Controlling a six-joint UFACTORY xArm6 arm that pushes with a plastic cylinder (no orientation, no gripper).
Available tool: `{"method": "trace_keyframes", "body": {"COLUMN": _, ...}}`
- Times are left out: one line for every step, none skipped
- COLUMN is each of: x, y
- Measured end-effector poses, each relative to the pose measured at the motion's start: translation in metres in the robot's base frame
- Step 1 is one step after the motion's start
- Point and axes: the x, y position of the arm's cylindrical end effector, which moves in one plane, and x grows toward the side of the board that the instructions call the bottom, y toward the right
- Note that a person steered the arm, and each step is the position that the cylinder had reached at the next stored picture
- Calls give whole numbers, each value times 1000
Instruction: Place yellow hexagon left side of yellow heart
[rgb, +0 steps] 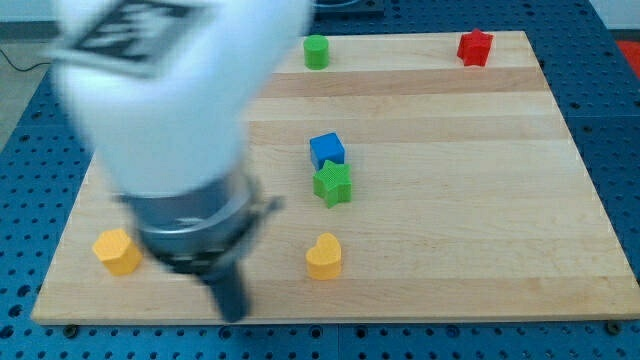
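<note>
The yellow hexagon lies near the board's bottom left corner. The yellow heart lies near the bottom edge, at the middle. My tip is down close to the bottom edge, between the two yellow blocks, apart from both. The blurred white and grey arm body fills the view's upper left and hides part of the board.
A blue cube and a green star touch each other at the board's middle. A green cylinder stands at the top edge. A red star lies at the top right. The wooden board rests on a blue perforated table.
</note>
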Motion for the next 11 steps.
{"method": "trace_keyframes", "body": {"x": 0, "y": -70}}
{"method": "trace_keyframes", "body": {"x": -32, "y": -121}}
{"method": "trace_keyframes", "body": {"x": -49, "y": -105}}
{"method": "trace_keyframes", "body": {"x": -48, "y": -26}}
{"method": "trace_keyframes", "body": {"x": -48, "y": 11}}
{"method": "trace_keyframes", "body": {"x": -38, "y": -71}}
{"method": "trace_keyframes", "body": {"x": -42, "y": -152}}
{"method": "trace_keyframes", "body": {"x": -87, "y": -162}}
{"method": "trace_keyframes", "body": {"x": -97, "y": -105}}
{"method": "trace_keyframes", "body": {"x": -88, "y": -23}}
{"method": "trace_keyframes", "body": {"x": -89, "y": -22}}
